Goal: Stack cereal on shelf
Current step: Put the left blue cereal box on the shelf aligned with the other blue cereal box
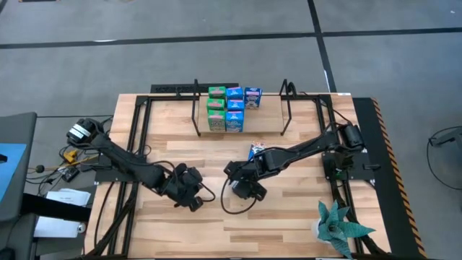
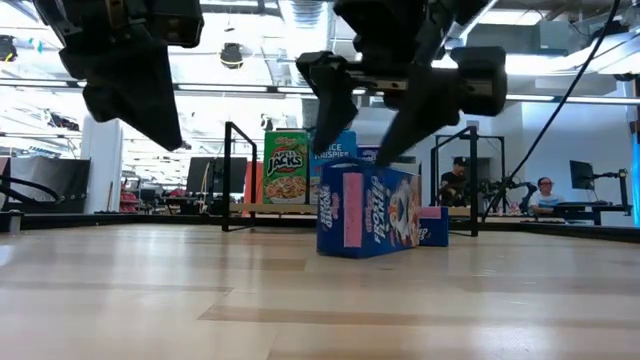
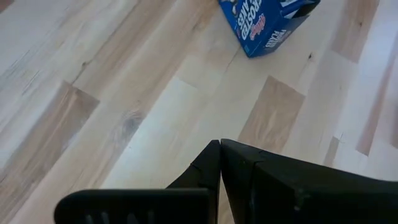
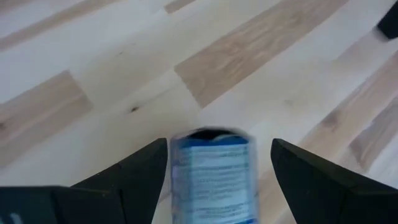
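Currently, seven boxes (image 1: 229,108) are standing on the shelf (image 1: 238,131) at the worktop's (image 1: 173,137) far edge, green and light blue in front and a dark blue one at the far right. Two dark blue boxes are lying on the worktop near its middle, still to be shelved (judged the step in hand). The right tool (image 4: 219,163) is hanging open with its fingers straddling one of these boxes, not yet gripping. The left tool (image 3: 220,163) is waiting closed, empty, beside it.
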